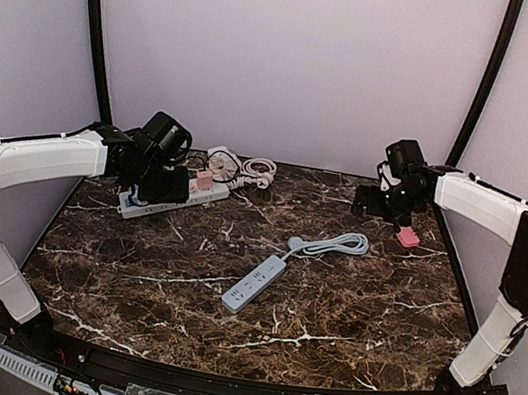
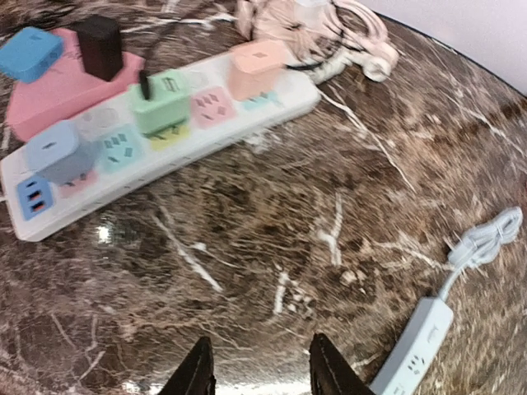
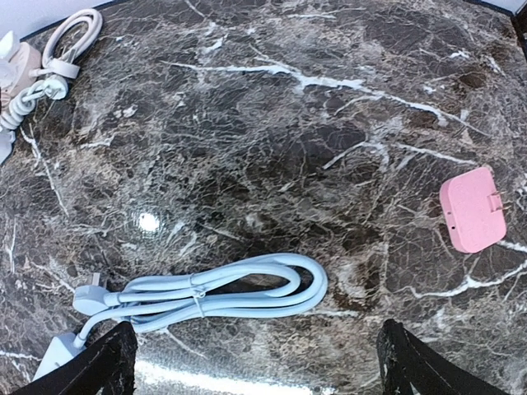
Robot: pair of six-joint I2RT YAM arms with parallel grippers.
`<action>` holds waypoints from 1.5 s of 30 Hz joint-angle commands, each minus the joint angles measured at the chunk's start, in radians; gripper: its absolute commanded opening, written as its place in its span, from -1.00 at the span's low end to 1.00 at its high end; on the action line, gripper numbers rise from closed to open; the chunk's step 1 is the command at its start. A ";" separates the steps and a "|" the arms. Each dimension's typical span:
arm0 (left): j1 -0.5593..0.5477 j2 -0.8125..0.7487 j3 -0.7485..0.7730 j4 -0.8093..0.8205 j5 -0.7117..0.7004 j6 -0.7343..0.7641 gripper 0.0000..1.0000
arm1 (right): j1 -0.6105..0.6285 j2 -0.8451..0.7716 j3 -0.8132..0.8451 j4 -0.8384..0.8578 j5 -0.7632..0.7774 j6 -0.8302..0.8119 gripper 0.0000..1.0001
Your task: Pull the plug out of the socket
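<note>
We note left claw and right claw released, both empty. Pink plug lies loose near the far-right corner of the surface.

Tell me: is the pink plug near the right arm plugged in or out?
Out. The pink plug lies loose on the table, its metal prongs bare, with no socket strip touching it.
</note>
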 commanded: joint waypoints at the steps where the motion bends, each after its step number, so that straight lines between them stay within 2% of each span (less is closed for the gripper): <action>1: 0.052 -0.021 0.038 -0.141 -0.228 -0.063 -0.08 | 0.044 -0.059 -0.058 0.066 -0.064 0.031 0.97; 5: 0.116 0.007 0.040 -0.135 -0.267 -0.085 0.11 | 0.082 -0.088 -0.094 0.091 -0.079 0.042 0.97; 14: 0.263 0.214 0.168 -0.092 -0.181 -0.029 0.24 | 0.133 -0.126 -0.138 0.101 -0.105 0.053 0.97; 20: 0.327 0.328 0.241 -0.067 -0.113 -0.014 0.26 | 0.147 -0.160 -0.167 0.098 -0.104 0.062 0.97; 31: 0.357 0.438 0.312 -0.083 -0.103 -0.007 0.25 | 0.149 -0.177 -0.184 0.095 -0.108 0.067 0.97; 38: 0.357 0.443 0.296 -0.080 -0.092 -0.005 0.14 | 0.151 -0.168 -0.192 0.105 -0.115 0.069 0.97; 45: 0.356 0.429 0.297 -0.102 -0.061 0.029 -0.36 | 0.163 -0.153 -0.186 0.109 -0.117 0.070 0.97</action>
